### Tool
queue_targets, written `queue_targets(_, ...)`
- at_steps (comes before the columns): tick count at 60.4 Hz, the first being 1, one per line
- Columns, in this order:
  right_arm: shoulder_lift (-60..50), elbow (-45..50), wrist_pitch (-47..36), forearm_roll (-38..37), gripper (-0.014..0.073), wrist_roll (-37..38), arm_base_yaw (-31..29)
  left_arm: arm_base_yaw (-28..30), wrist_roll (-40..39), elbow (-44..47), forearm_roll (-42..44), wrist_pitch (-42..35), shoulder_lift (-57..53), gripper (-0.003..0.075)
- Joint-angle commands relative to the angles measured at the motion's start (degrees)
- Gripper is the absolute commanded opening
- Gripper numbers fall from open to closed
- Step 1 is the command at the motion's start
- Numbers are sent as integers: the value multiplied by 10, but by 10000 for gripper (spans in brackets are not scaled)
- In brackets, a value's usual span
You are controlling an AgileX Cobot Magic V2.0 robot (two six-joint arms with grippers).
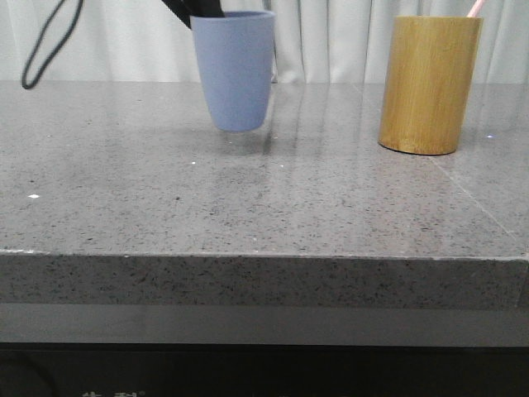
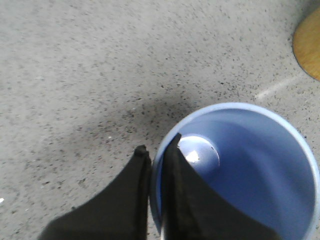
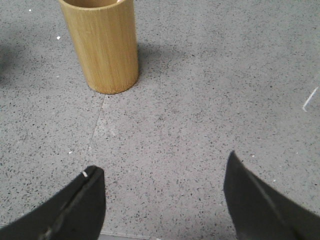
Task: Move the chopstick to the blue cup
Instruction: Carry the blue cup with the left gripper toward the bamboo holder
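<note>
Protruding chopstick point(image 1: 475, 7) in bamboo holder point(image 1: 429, 84)

Before me runs a grey speckled stone tabletop point(image 1: 264, 198), polished enough to carry soft, pale reflections across its far half. Its front edge is thick and squared, flecked with the same dark grains as the top, and beneath it sits a plain grey band point(image 1: 264, 324) over a dark strip at the very bottom. A thin seam point(image 1: 471, 194) cuts diagonally through the slab on my right side. Behind the tabletop hangs a white curtain point(image 1: 331, 41) in loose vertical folds, evenly lit, closing off the whole back of the room. The light is soft and diffuse, with a few tiny bright glints scattered on the stone.
</note>
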Motion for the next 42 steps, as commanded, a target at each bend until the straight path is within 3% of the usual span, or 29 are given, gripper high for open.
queue_targets(1, 5, -18, -38, 2, 517, -4, 0, -8, 0, -20, -6, -29, -19, -19)
queue_targets(20, 5, -18, -37, 2, 517, -4, 0, -11, 0, -22, -6, -21, -9, -6)
queue_targets(26, 5, -18, -38, 2, 517, -4, 0, -11, 0, -23, -6, -26, -9, 104)
queue_targets(35, 5, -18, -38, 2, 517, -4, 0, -11, 0, -23, -6, -27, -9, 380)
queue_targets(42, 5, -18, -38, 2, 517, -4, 0, -11, 0, -23, -6, -27, -9, 436)
